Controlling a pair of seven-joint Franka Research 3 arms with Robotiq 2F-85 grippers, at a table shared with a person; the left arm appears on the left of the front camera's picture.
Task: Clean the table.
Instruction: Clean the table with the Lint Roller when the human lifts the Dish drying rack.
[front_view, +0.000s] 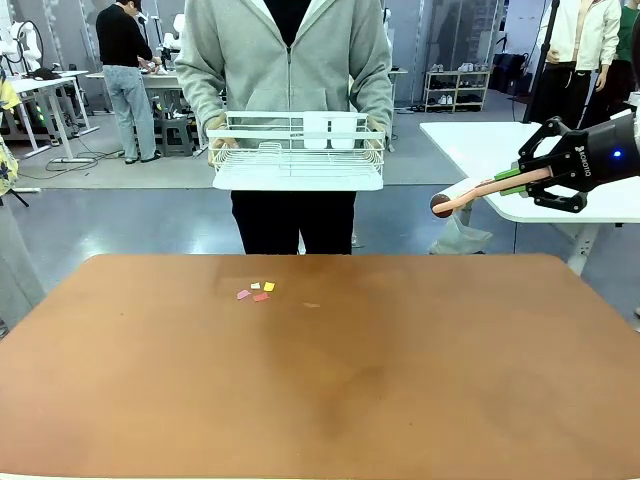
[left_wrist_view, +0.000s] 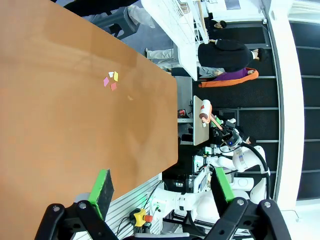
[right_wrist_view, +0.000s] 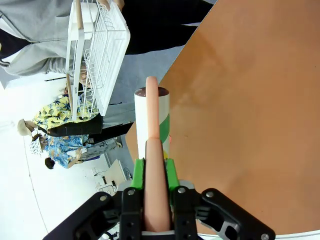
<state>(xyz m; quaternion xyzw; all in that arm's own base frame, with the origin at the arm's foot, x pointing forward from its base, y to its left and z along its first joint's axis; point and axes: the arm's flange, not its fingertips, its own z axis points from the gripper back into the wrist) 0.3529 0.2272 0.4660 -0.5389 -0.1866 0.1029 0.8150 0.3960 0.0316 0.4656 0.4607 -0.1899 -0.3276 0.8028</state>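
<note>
My right fingers (front_view: 512, 181) clench the roller (front_view: 470, 194) by its handle, head out ahead, presumably for the scraps (front_view: 256, 291) on the bench (front_view: 400, 380) below; my left fingers (left_wrist_view: 162, 185) hang spread and empty above it.

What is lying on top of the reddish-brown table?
A small cluster of pink, white, yellow and red scraps near the far edge of the table. Nothing else covers the visible tabletop.

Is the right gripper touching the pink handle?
Touching: right wrist view shows the right gripper with green pads clamping the pink handle from both sides.
</note>
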